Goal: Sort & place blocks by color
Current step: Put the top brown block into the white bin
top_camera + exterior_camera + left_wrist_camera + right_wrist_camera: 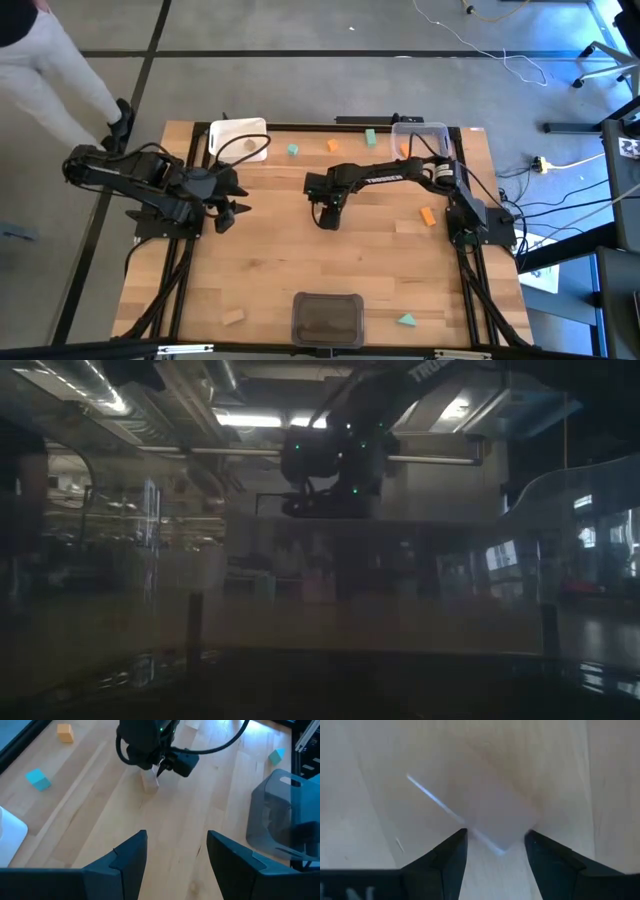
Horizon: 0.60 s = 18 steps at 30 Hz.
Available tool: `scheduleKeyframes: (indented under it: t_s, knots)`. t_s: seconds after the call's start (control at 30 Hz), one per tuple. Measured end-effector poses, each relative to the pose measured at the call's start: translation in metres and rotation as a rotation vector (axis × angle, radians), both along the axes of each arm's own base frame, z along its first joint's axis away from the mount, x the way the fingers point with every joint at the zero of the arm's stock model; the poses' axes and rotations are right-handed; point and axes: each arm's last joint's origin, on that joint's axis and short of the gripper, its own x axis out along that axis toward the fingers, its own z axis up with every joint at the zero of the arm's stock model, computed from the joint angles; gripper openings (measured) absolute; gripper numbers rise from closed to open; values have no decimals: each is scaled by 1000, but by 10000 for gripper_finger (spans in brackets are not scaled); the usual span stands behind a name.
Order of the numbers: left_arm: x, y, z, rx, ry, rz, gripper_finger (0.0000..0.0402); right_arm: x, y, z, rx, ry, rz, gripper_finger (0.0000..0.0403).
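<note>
A pale wood block point(500, 817) sits between the fingers of my right gripper point(496, 840), which reaches down at the table's middle point(328, 217). The left wrist view shows the same block point(148, 783) under that gripper. My left gripper point(232, 207) waits open at the table's left, touching nothing. Loose on the table are two teal blocks point(292, 150) point(370, 137), two orange blocks point(333, 145) point(428, 216), a pale block point(233, 317) and a teal wedge point(406, 320). Another orange block point(403, 150) lies at the clear tray's edge. My right gripper is part open and has not yet closed on the pale wood block. The fingers come from above, pointing down. The block rests on the tabletop point(149, 789).
A white tray point(238, 140) stands at the far left and a clear tray point(421, 133) at the far right. A dark grey tray point(327, 318) is at the near edge. A person's leg point(60, 90) shows beyond the table's left corner.
</note>
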Motion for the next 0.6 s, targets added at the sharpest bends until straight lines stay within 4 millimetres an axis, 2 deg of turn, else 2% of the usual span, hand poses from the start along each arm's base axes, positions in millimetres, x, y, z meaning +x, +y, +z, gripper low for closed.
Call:
scheduleKeyframes:
  t_s: [0.27, 0.6]
  knots:
    - [0, 0, 0, 1, 0, -1, 197, 3, -1, -5, -14, -11, 51, 199]
    - [0, 0, 0, 1, 0, -2, 197, 5, -2, 8, -47, 22, 321, 199]
